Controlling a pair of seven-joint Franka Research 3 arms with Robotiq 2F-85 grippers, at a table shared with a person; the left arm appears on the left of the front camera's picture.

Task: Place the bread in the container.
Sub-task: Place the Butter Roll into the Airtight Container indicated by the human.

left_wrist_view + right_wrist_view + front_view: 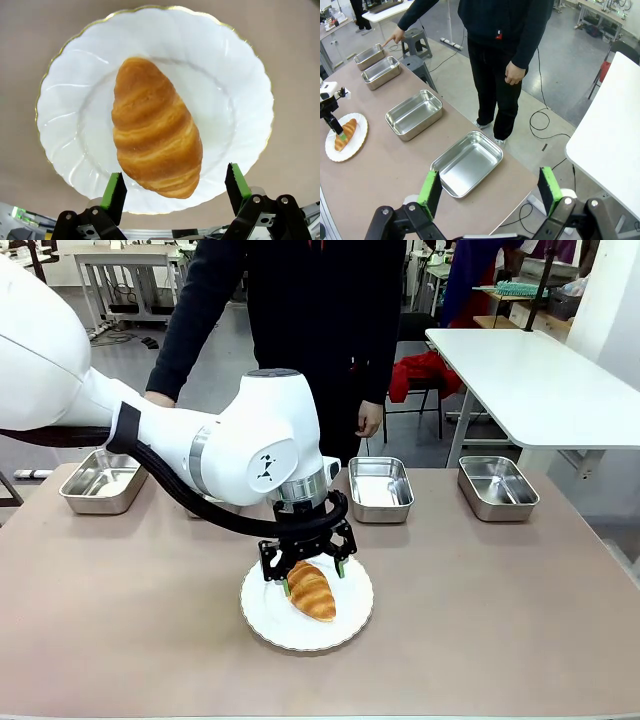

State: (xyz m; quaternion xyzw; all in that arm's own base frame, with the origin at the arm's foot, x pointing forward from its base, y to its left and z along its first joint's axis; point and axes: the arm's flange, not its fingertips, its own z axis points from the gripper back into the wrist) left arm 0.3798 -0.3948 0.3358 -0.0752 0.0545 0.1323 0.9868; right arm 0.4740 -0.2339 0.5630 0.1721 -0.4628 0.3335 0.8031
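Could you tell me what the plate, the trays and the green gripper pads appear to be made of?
The plate looks like glazed white ceramic: glossy, scalloped, with a thin gold rim. The trays look like stainless steel: silvery, brushed, reflective, with rolled rims. The green pads on the left gripper look like matte rubber or soft plastic, with serrated edges; which one is unclear.

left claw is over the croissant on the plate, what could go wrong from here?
1. The open left claw brackets only the near end of the golden-brown ridged croissant; an end grip may let it tilt or slip.
2. The croissant lies diagonally, so closing could push it across the scalloped white plate.
3. The person's hand points at the farthest steel tray; a collision is possible.
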